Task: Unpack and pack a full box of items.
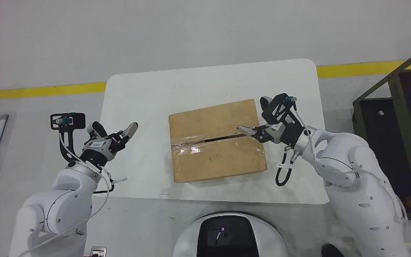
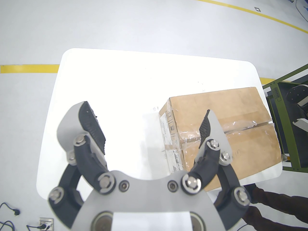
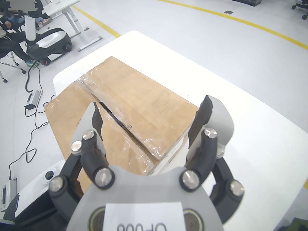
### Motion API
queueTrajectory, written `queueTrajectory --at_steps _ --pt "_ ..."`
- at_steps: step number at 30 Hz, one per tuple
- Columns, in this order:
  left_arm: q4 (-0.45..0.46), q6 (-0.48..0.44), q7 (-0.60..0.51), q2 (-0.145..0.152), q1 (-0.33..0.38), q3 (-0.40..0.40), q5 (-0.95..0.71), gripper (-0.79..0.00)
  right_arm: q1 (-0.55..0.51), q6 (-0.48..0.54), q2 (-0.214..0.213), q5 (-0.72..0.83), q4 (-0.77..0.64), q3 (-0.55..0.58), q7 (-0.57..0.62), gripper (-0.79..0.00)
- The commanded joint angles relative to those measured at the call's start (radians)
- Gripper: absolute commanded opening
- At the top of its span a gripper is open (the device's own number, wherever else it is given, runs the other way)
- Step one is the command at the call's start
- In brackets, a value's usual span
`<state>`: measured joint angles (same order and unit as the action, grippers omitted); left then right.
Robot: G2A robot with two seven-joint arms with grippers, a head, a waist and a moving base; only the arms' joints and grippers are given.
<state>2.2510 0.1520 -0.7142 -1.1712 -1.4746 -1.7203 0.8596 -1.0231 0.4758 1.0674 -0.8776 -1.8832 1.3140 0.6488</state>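
A brown cardboard box (image 1: 216, 141) lies in the middle of the white table (image 1: 148, 90), its top flaps closed along a taped centre seam (image 1: 212, 138). My right gripper (image 1: 255, 119) hovers open at the box's right end, over the seam's end, one fingertip (image 1: 244, 129) above the box top. In the right wrist view the box (image 3: 134, 97) lies just beyond the open right gripper (image 3: 150, 109), its flap edge lifted slightly at the near end. My left gripper (image 1: 115, 133) is open off the table's left side; in its wrist view the box (image 2: 226, 111) sits to the right, partly behind the right finger.
A green metal cart (image 1: 385, 109) stands right of the table, its frame (image 2: 281, 111) close to the table edge. A dark sleeve (image 2: 274, 205) shows near the table's corner in the left wrist view. Bare tabletop (image 2: 115, 92) lies left of the box. Cables (image 3: 33, 121) lie on the floor.
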Motion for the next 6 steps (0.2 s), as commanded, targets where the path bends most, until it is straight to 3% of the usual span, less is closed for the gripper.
queueTrajectory --at_steps 1,6 --pt "0.0 0.0 0.0 0.0 0.0 0.0 0.0 0.0 0.0 0.0 0.0 0.0 0.0 0.0 0.0 -0.044" --pt "0.0 0.0 0.0 0.0 0.0 0.0 0.0 -0.001 0.0 0.0 0.0 0.0 0.0 0.0 0.0 -0.046"
